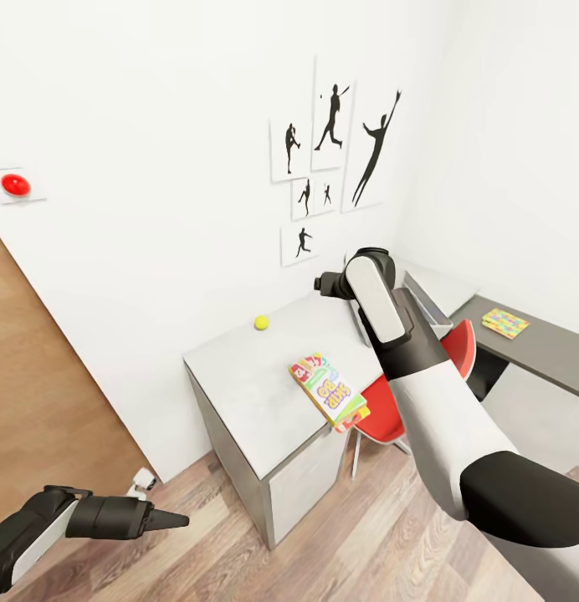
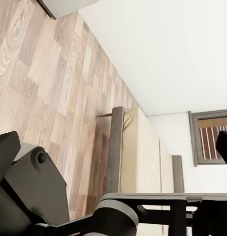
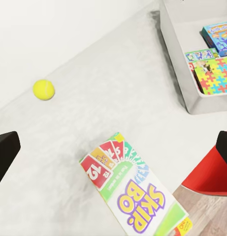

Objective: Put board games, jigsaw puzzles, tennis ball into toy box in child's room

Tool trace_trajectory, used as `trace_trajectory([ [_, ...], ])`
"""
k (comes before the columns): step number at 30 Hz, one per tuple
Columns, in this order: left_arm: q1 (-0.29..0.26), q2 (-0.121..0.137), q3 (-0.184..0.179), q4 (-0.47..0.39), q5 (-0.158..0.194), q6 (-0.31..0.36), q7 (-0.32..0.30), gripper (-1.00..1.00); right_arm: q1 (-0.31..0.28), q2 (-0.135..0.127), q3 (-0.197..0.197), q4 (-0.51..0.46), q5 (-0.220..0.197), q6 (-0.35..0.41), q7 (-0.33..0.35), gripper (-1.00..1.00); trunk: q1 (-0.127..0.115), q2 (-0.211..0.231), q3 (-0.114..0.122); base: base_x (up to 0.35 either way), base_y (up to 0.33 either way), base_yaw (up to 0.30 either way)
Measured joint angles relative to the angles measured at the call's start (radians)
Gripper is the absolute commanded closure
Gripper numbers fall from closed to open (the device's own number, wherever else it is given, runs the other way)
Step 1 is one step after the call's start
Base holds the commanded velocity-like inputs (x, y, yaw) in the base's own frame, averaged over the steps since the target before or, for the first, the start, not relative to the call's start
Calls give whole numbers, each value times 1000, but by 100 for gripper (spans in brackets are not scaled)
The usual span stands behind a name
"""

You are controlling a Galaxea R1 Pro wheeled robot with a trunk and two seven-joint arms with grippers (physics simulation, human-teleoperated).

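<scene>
Right arm is stretched way out forward and up, white forearm, black wrist bent at the end, fingers spread wide apart in the right wrist view, while the left gripper (image 1: 176, 521) hangs low, its fingers spread wide apart, pointing right.

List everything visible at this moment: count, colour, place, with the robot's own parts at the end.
table: one, grey-white, against the wall
tennis ball: one, yellow-green, on the table near the wall
SKIP-BO box: one, white and multicoloured, at the table's front edge
toy box: one, pale grey, on the table, holding a jigsaw puzzle and a blue box
second puzzle: one, multicoloured, on the dark cabinet
red chair: one, beside the table
bed: one, beige, grey frame
sports pictures: six, black on white, wall
left tool: open, low over the floor
right arm: over the table
</scene>
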State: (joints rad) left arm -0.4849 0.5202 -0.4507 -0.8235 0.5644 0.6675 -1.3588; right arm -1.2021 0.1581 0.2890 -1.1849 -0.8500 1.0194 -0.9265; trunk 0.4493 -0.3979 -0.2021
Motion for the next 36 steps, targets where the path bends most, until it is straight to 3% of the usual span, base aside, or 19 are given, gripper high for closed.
trace_trajectory([
  [36,0,0,0,0,0,-1,-5,-100,62,0,1,-6,0,-5,1,-100,0,0,58,-49,0,0],
])
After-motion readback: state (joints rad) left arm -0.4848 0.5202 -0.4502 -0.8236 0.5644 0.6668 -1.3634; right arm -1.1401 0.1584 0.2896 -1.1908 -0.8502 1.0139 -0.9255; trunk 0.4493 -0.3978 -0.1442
